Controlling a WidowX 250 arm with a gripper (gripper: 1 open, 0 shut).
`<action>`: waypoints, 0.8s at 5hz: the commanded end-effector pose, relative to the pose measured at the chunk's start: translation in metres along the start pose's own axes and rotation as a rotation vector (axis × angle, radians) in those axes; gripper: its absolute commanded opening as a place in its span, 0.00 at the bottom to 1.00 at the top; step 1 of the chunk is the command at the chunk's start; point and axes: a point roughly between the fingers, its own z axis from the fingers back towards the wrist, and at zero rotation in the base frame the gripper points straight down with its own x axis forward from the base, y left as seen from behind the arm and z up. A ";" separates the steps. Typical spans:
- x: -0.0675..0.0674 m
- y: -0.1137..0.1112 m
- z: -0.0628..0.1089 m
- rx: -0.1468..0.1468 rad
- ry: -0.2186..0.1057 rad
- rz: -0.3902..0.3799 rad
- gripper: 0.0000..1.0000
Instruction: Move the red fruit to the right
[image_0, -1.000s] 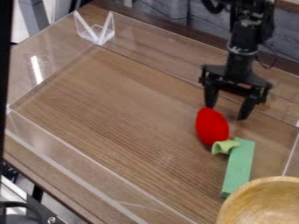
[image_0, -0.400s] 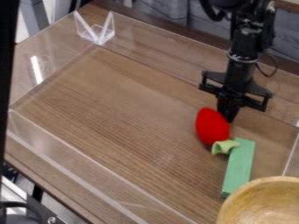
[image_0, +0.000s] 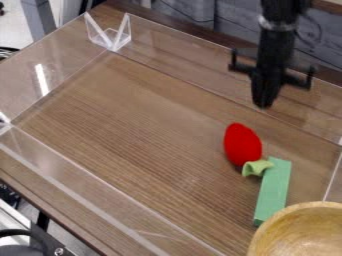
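The red fruit (image_0: 242, 143) lies on the wooden table at the right, its pale green leafy cap (image_0: 257, 166) pointing toward the near edge. My gripper (image_0: 267, 97) hangs above and behind the fruit, lifted off the table, with its dark fingers pressed together into one narrow tip and nothing between them. There is a clear gap between the fingertips and the fruit.
A flat light green block (image_0: 275, 191) lies just in front of the fruit, touching its cap. A tan bowl rim (image_0: 297, 232) fills the bottom right corner. Clear plastic walls (image_0: 54, 85) fence the tabletop, with a clear bracket (image_0: 108, 33) at the back left.
The gripper's fingers closed from spread wide to shut without taking the fruit, then the gripper rose up and away from it. The fruit has stayed in place.
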 end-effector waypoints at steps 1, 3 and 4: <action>0.003 0.001 0.013 -0.001 -0.066 0.026 1.00; -0.009 0.009 0.000 0.013 -0.035 0.038 0.00; -0.020 0.006 -0.020 0.021 -0.027 0.044 0.00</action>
